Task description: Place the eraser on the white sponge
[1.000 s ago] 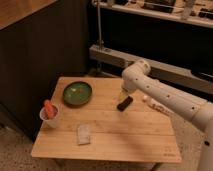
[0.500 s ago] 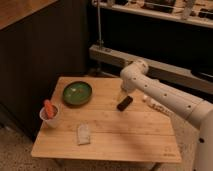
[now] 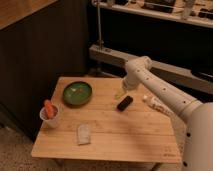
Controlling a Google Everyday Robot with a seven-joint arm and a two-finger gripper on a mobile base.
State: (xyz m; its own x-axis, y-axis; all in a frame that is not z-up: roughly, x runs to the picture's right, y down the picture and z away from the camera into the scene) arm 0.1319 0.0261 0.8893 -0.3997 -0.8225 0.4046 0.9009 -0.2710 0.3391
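Found two containers on the worktop. Noted a green bowl toward the back left, with a small pale fleck of unclear kind inside. Noted a white cup near the left edge, in front of the bowl, holding a carrot tilted slightly, its orange top well above the rim.

Located the eraser lying flat on the bare worktop, right of the bowl and left of a white tube. Located the white sponge flat toward the front, right of the cup, well apart from the eraser and with nothing on it.

Saw the gripper at the end of the white arm, just beside the eraser's back left end. Saw no contact with the eraser. Could not tell the jaws released or clenched.

Compared with half a second before: found the eraser at about the same spot, the bowl, cup, sponge and tube unmoved, and the arm in nearly the same bend above the back right of the worktop.

Counted one bowl, one cup, one carrot, one eraser, one sponge, one tube, one arm and one gripper.
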